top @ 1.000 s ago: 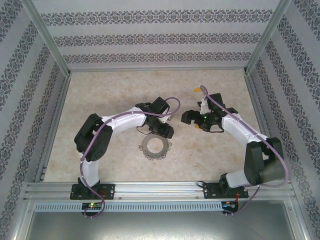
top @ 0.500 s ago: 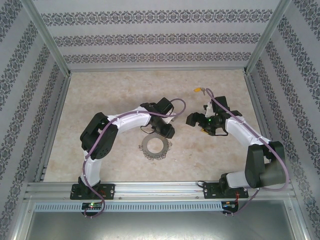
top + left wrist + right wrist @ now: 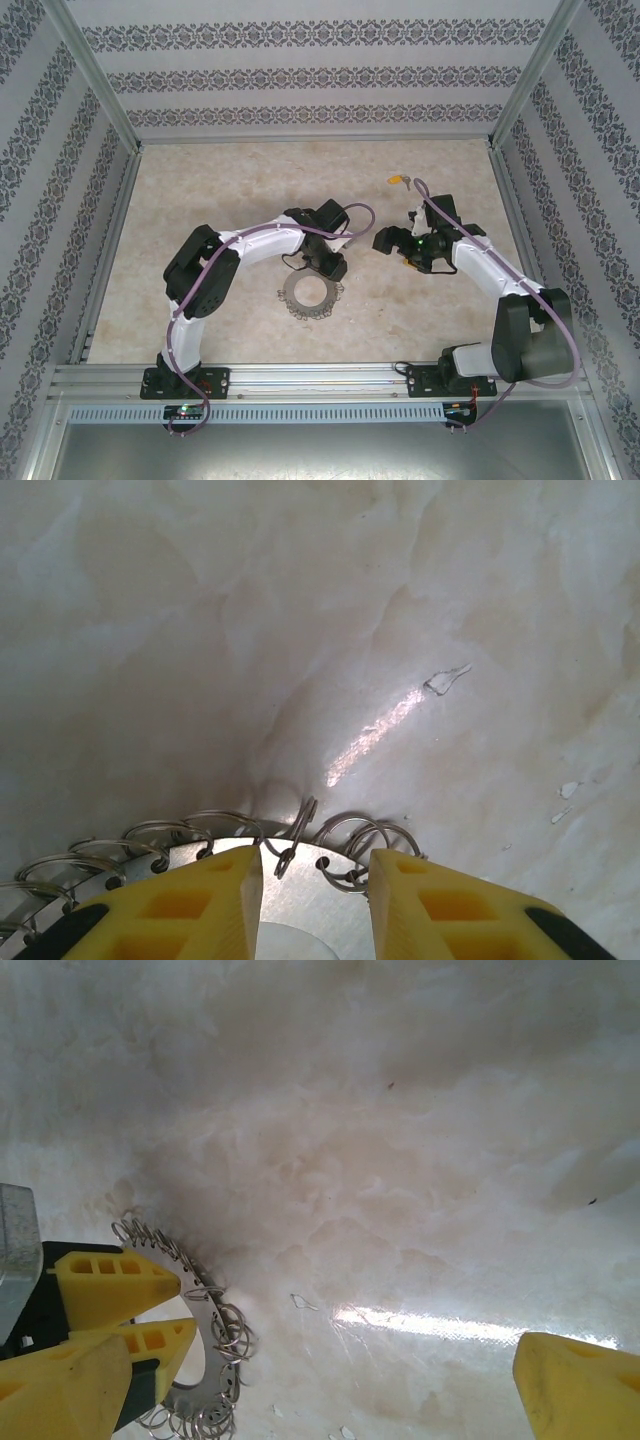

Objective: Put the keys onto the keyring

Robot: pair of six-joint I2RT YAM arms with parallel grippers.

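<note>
– Both arms have shifted in the last second: the left elbow has swung inward, and the right arm has moved slightly outward, away from the centre.

– How do they stand?

– Left forearm reaches across, wrist tipped down, with the left claw on the far rim of the keyring. Its yellow fingers sit a narrow gap apart over the grey band. One small wire loop of the rim stands between them, and no clamp on it is evident.

– And the right?

– Bent inward and pointing left at its partner, the right claw is spread wide and holds nothing.

– The keys?

– One key, yellow-headed, lies free on the surface beyond the right wrist, well apart from the ring.
</note>
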